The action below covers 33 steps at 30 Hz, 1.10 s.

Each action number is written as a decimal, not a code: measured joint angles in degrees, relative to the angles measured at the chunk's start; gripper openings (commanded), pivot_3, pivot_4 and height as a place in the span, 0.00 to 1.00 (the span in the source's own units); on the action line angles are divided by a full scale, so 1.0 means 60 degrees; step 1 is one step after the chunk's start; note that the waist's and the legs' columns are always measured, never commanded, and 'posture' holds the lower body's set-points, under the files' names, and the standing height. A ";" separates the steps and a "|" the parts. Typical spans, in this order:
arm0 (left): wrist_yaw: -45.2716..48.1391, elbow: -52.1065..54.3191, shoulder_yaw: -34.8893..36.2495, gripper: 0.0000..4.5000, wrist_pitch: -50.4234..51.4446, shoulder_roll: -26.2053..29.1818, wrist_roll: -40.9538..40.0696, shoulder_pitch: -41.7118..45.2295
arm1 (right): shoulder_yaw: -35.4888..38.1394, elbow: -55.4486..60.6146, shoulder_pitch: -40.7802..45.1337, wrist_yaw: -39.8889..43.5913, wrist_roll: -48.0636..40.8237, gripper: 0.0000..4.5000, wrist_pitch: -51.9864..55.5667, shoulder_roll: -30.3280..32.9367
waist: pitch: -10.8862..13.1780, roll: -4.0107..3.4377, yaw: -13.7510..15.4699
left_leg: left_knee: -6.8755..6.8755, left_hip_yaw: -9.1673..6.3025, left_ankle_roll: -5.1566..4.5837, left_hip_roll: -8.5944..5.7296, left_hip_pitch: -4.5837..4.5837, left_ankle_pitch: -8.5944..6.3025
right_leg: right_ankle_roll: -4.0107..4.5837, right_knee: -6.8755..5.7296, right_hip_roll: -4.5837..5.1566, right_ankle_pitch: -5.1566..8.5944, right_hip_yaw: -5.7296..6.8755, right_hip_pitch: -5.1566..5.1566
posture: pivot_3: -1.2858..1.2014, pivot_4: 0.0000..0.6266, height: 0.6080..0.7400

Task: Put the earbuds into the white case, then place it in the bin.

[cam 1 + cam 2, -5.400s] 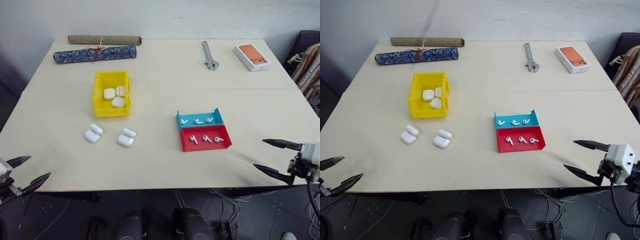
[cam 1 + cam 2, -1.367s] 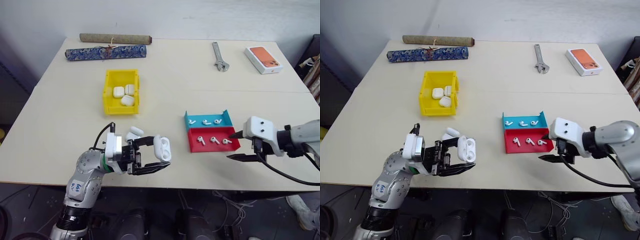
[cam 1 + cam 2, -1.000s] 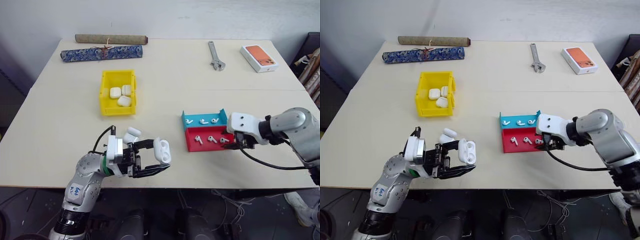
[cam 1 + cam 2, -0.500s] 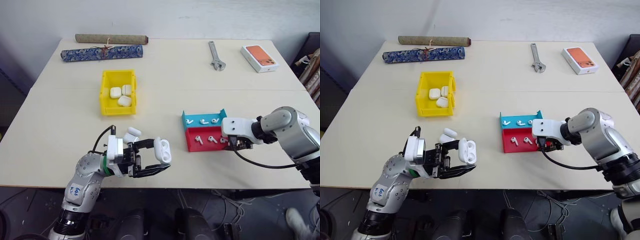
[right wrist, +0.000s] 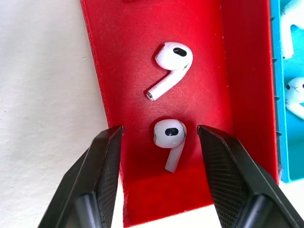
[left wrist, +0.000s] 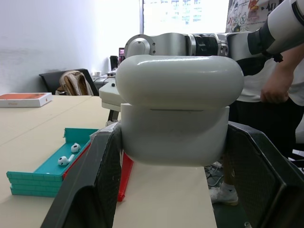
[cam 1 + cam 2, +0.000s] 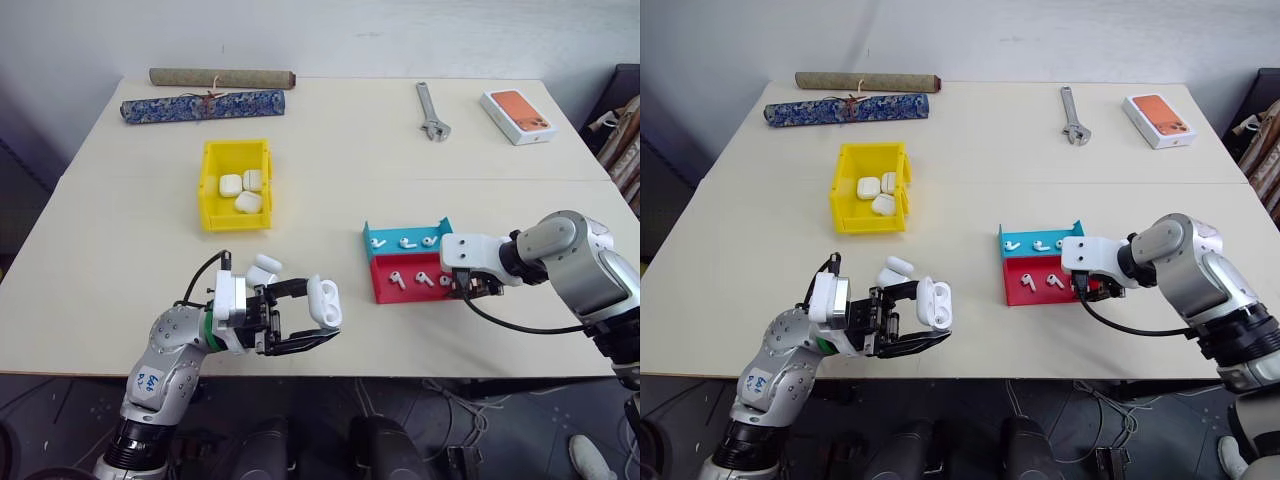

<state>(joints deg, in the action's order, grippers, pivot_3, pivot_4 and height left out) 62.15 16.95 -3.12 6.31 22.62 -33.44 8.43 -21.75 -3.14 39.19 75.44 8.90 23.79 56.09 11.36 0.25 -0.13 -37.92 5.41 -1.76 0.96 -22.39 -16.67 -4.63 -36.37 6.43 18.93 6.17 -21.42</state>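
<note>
My left gripper [image 7: 324, 316] is shut on a white case [image 7: 323, 300], holding it upright well above the table's front; the case [image 6: 179, 109] sits wedged between both fingers. Another white case [image 7: 263, 268] lies on the table behind it. The earbuds lie in a red tray [image 7: 415, 295] and a teal tray [image 7: 405, 229], three in each. My right gripper [image 5: 160, 130] stands open over the red tray's right end, one finger on each side of an earbud [image 5: 168, 135], not touching it. A second earbud [image 5: 172, 59] lies just beyond. The yellow bin [image 7: 210, 190] holds three cases.
At the table's far edge lie a wrench [image 7: 428, 110], a white box with an orange top [image 7: 517, 116], a blue patterned roll [image 7: 200, 105] and a brown roll [image 7: 220, 77]. A person [image 6: 280, 71] stands beyond the table's right side.
Both grippers hung empty at the front edge at first; the left has since lifted a case. In the last second the right gripper's fingers narrowed around the red tray's rightmost earbud.
</note>
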 measured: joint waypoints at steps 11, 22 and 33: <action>0.0008 0.0001 -0.0003 0.62 -0.0002 0.0025 0.0000 -0.0042 | 0.0000 -0.0089 0.0011 0.0043 0.0093 0.23 -0.0024 -0.0001 | 0.0000 0.0000 -0.0002 | 0.0000 -0.0001 0.0000 0.0000 0.0000 -0.0001 | 0.0000 0.0002 0.0000 0.0000 0.0000 0.0001 | 0.52 0.24 1.00; 0.0028 0.0003 -0.0005 0.62 -0.0007 0.0067 -0.0002 -0.0041 | 0.0022 -0.0076 0.0013 0.0053 0.0103 0.10 -0.0021 -0.0002 | 0.0000 0.0000 -0.0002 | 0.0000 -0.0002 0.0001 0.0000 0.0001 -0.0001 | 0.0000 0.0005 0.0001 0.0000 0.0000 0.0003 | 0.52 0.24 1.00; 0.0282 -0.0363 0.0066 0.62 0.0254 -0.0107 -0.0556 0.1239 | 0.3902 0.1392 -0.0875 0.0533 -0.4003 0.10 0.0023 -0.0642 | 0.0005 0.0002 0.0020 | 0.0003 -0.0014 -0.0001 0.0001 -0.0005 -0.0001 | -0.0006 0.0010 0.0000 -0.0004 0.0017 0.0008 | 0.52 0.24 1.00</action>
<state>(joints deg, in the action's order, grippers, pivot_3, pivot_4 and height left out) 63.84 14.77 -2.72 7.84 21.98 -36.77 15.87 1.66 5.21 33.94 78.63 -15.12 23.92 52.24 11.39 0.26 0.00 -37.90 5.33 -1.77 0.97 -22.43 -16.67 -4.67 -36.31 6.42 18.91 6.28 -21.38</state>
